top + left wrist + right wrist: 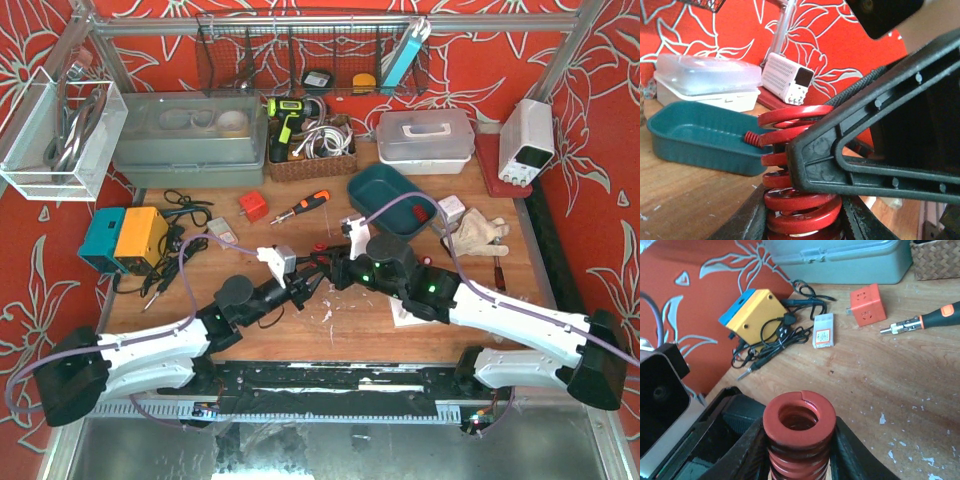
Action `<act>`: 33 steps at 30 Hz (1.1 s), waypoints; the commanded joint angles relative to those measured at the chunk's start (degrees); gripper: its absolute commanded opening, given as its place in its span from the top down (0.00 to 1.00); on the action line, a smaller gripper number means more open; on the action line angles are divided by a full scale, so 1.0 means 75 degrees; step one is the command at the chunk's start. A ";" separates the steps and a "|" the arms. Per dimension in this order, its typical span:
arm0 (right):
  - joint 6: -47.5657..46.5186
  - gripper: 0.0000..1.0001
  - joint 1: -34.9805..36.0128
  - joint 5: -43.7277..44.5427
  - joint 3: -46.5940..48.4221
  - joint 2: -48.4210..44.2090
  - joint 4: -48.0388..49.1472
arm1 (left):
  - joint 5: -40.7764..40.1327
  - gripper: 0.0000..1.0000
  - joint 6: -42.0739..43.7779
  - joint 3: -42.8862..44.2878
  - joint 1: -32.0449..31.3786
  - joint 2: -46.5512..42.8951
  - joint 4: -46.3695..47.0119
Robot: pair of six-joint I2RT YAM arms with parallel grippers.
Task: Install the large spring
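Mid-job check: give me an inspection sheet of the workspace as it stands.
Surface: wooden table, white flecks near centre.
Job's things: red spring, held between both grippers.
Clutter: teal tray, screwdriver, orange cube, gloves, yellow box.
Grippers: left gripper shut on spring; right gripper shut on spring.
Cables: black leads tangled beside yellow box; purple cable arching by tray.
Surroundings: red floral walls, wire basket, power supply.
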 commanded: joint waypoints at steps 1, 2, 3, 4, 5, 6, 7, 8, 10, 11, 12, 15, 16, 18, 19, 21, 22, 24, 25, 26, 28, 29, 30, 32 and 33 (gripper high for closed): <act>-0.0876 0.83 0.0051 -0.0229 0.0409 -0.0323 -0.1274 | 0.0077 1.00 0.1316 -0.0199 -0.0040 -0.0373 0.0525; -0.0985 0.78 0.0044 -0.0215 0.0474 -0.0389 -0.1474 | 0.0054 1.00 0.1478 -0.0253 -0.0048 -0.0398 0.0548; -0.1076 0.73 0.0043 -0.0245 0.0554 -0.0433 -0.1660 | 0.0101 1.00 0.1650 -0.0331 -0.0052 -0.0421 0.0659; -0.1167 0.68 0.0043 -0.0296 0.0639 -0.0466 -0.1831 | 0.0158 1.00 0.1812 -0.0434 -0.0052 -0.0429 0.0818; -0.1272 0.64 0.0040 -0.0361 0.0743 -0.0490 -0.1993 | 0.0221 1.00 0.1970 -0.0547 -0.0052 -0.0441 0.1025; -0.1386 0.61 0.0044 -0.0440 0.0846 -0.0498 -0.2129 | 0.0320 1.00 0.2116 -0.0641 -0.0062 -0.0459 0.1203; -0.1525 0.58 0.0043 -0.0553 0.0929 -0.0474 -0.2237 | 0.0451 1.00 0.2284 -0.0724 -0.0064 -0.0466 0.1368; -0.1659 0.56 0.0046 -0.0634 0.1009 -0.0418 -0.2343 | 0.0620 1.00 0.2453 -0.0782 -0.0064 -0.0467 0.1516; -0.1797 0.54 0.0026 -0.0654 0.1166 -0.0307 -0.2651 | 0.0845 1.00 0.2740 -0.0865 -0.0074 -0.0444 0.1731; -0.1841 0.54 0.0017 -0.0706 0.1210 -0.0273 -0.2762 | 0.0916 1.00 0.2844 -0.0893 -0.0086 -0.0433 0.1804; -0.1853 0.54 0.0016 -0.0760 0.1212 -0.0245 -0.2801 | 0.0979 1.00 0.2970 -0.0923 -0.0096 -0.0442 0.1856; -0.1826 0.53 0.0016 -0.0751 0.1156 -0.0234 -0.2844 | 0.1226 1.00 0.3162 -0.0993 -0.0122 -0.0445 0.2010; -0.1839 0.51 0.0016 -0.0718 0.1171 -0.0205 -0.2880 | 0.1297 1.00 0.3195 -0.1016 -0.0133 -0.0435 0.2049; -0.1854 0.49 0.0016 -0.0773 0.1195 -0.0137 -0.2921 | 0.1329 1.00 0.3234 -0.1053 -0.0156 -0.0420 0.2106; -0.1845 0.47 0.0016 -0.0865 0.1198 -0.0101 -0.2887 | 0.1339 1.00 0.3250 -0.1072 -0.0157 -0.0411 0.2109; -0.1851 0.44 0.0013 -0.1157 0.1219 -0.0002 -0.2813 | 0.1388 1.00 0.3296 -0.1077 -0.0169 -0.0397 0.2109; -0.1863 0.43 0.0016 -0.1305 0.1241 0.0070 -0.2796 | 0.1405 1.00 0.3319 -0.1083 -0.0178 -0.0396 0.2114; -0.1893 0.43 0.0016 -0.1565 0.1298 0.0238 -0.2798 | 0.1401 1.00 0.3331 -0.1087 -0.0192 -0.0403 0.2110; -0.1900 0.43 0.0016 -0.1641 0.1313 0.0305 -0.2812 | 0.1393 1.00 0.3333 -0.1096 -0.0202 -0.0407 0.2109; -0.1901 0.44 0.0016 -0.1693 0.1305 0.0337 -0.2791 | 0.1388 1.00 0.3335 -0.1101 -0.0204 -0.0408 0.2111; -0.1896 0.44 0.0016 -0.1843 0.1228 0.0379 -0.2699 | 0.1326 1.00 0.3319 -0.1092 -0.0205 -0.0419 0.2109; -0.1884 0.44 0.0016 -0.1897 0.1207 0.0387 -0.2664 | 0.1288 1.00 0.3313 -0.1099 -0.0205 -0.0417 0.2109; -0.1879 0.45 0.0016 -0.1954 0.1208 0.0403 -0.2651 | 0.1278 1.00 0.3321 -0.1102 -0.0205 -0.0419 0.2117; -0.1908 0.46 0.0016 -0.2045 0.1238 0.0416 -0.2701 | 0.1254 1.00 0.3335 -0.1118 -0.0216 -0.0429 0.2110; -0.1918 0.49 0.0016 -0.2006 0.1250 0.0402 -0.2745 | 0.1271 1.00 0.3350 -0.1122 -0.0216 -0.0439 0.2112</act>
